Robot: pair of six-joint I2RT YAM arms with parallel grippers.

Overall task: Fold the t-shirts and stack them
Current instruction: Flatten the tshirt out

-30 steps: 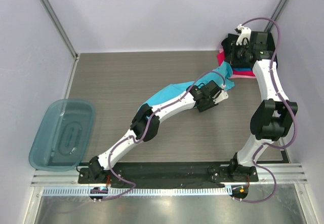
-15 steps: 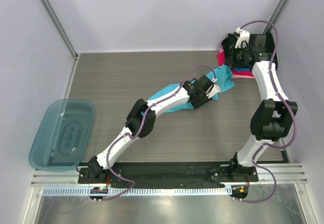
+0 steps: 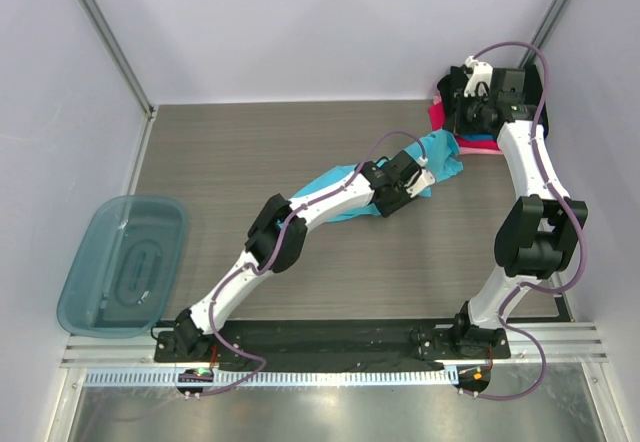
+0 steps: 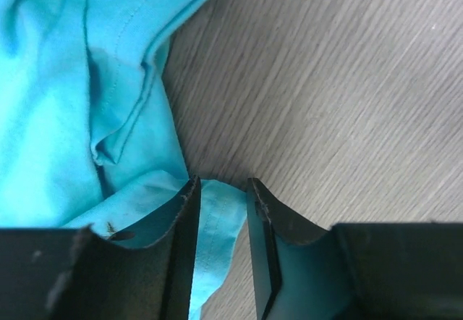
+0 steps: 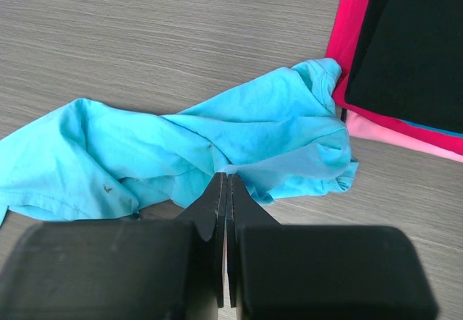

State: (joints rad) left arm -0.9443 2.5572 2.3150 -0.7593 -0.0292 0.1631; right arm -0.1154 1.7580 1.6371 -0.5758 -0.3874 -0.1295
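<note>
Top: the turquoise shirt [image 3: 330,182] lies crumpled mid-surface [image 3: 220,152], with the folded stack [image 3: 482,145] at two o'clock.
Left wrist: the left fingers [image 4: 181,255] stand apart, astride its hem.
Right wrist: the right fingers [image 5: 213,219] are pressed together, tips over the shirt.

A translucent blue-grey plastic bin [image 3: 85,282] is seen at nine o'clock, set on the left end of the grey wood-grain tabletop [image 3: 250,152]. A black mounting plate [image 3: 330,337] is laid along the six o'clock edge, and a white slotted strip [image 3: 320,375] is fixed just beyond it.
</note>
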